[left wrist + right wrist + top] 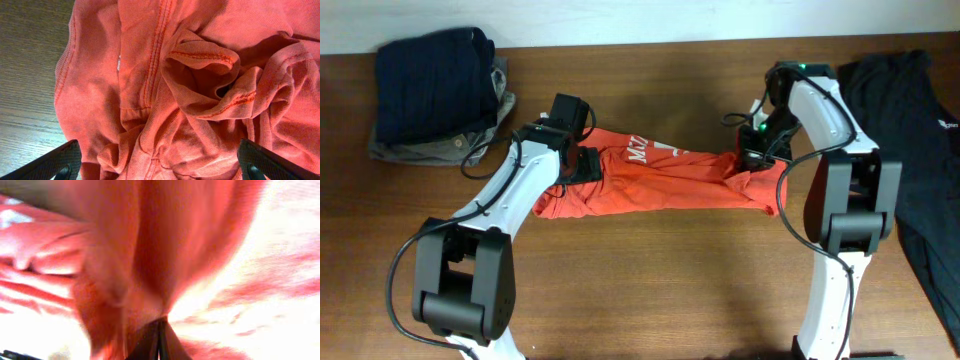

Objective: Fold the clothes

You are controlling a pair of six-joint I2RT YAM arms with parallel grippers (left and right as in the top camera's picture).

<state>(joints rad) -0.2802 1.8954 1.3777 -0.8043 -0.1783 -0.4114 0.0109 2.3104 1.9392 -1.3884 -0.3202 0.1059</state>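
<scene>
Okay, starting far left: folded navy and grey garments (430, 90) stacked at the back corner of the table (650, 290), well apart from the action, presumably parked out of the way. Next along, left gripper (582, 166) spread to its widest, hovering just over the rumpled left end of the orange-red T-shirt (670, 185), holding nothing; judging by the wrist view, lined up to bite into that crumpled hem and seam. Shirt itself lying across mid-table as a long bunched band between the two arms, white lettering (642, 152) peeking along the far edge. Over at the other end, right gripper (757, 160) clamped tight on a pinch of red cloth, with fabric fanning away from the closed tips, moving the cloth at that end. Far right, black garment (910, 140) draped at the table edge, untouched.
</scene>
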